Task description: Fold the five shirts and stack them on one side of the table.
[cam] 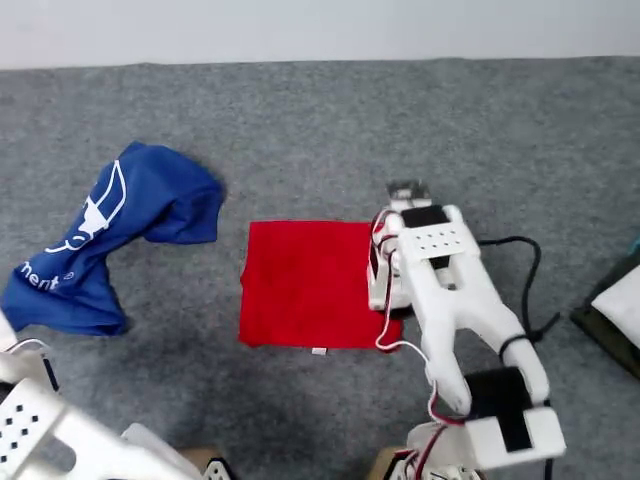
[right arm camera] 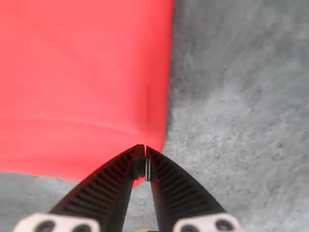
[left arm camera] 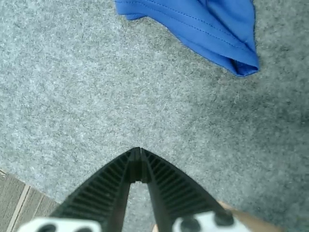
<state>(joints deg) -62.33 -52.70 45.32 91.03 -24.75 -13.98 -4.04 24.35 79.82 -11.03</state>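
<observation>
A red shirt lies folded into a flat rectangle in the middle of the grey carpeted table; its right edge runs through the right wrist view. My right gripper is shut, its tips meeting over the shirt's near right corner; I cannot tell whether cloth is pinched. The right arm stands over that edge. A crumpled blue shirt with white print lies at the left. My left gripper is shut above bare carpet, a short way from the blue shirt's end.
A dark object with something white on it sits at the right edge. A black cable loops beside the right arm. The carpet's edge and wooden surface lie beside the left gripper. Bare carpet stretches across the back.
</observation>
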